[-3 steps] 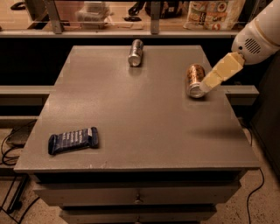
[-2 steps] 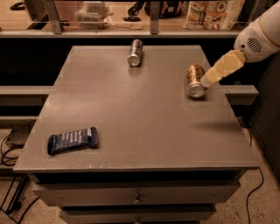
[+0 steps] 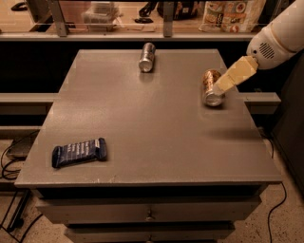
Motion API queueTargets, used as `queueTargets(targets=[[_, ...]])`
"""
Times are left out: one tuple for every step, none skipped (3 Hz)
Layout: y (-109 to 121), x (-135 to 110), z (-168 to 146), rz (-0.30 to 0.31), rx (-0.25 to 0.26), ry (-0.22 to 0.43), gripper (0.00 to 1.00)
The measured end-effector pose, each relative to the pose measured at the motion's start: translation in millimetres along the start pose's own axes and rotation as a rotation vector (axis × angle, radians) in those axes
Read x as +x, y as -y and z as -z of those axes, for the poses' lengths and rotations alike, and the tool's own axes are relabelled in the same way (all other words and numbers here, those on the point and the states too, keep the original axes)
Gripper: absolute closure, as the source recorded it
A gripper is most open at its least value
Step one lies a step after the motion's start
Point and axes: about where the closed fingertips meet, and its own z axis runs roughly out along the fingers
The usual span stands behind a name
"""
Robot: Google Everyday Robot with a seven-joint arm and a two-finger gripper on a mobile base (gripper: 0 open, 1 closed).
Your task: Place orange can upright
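Note:
The orange can (image 3: pixel 210 87) lies on its side on the grey table (image 3: pixel 147 123), near the right edge, with its silver end facing the front. My gripper (image 3: pixel 222 85) comes in from the upper right on a white arm. Its cream-coloured tip hovers well above the table and overlaps the can's right side in view.
A plain silver-grey can (image 3: pixel 147 57) lies on its side at the back middle of the table. A dark blue snack bar (image 3: pixel 79 152) lies at the front left. A shelf with bags and boxes (image 3: pixel 228 14) runs behind the table. Cables (image 3: pixel 9 166) lie on the floor at the left.
The gripper has shifted slightly to the left. The can and the other objects have not moved.

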Motion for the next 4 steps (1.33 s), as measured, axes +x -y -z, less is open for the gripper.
queueTargets(targets=[[4.3, -11.2, -19.8, -0.065, -0.013, 0.015, 0.00], [13.6, -30.8, -44.3, -0.153, -0.011, 0.037, 0.00], [18.6, -50.3, -70.1, -0.208, -0.004, 0.024, 0.00], [22.7, -60.1, -96.0, -0.235, 0.017, -0.025, 0.00]])
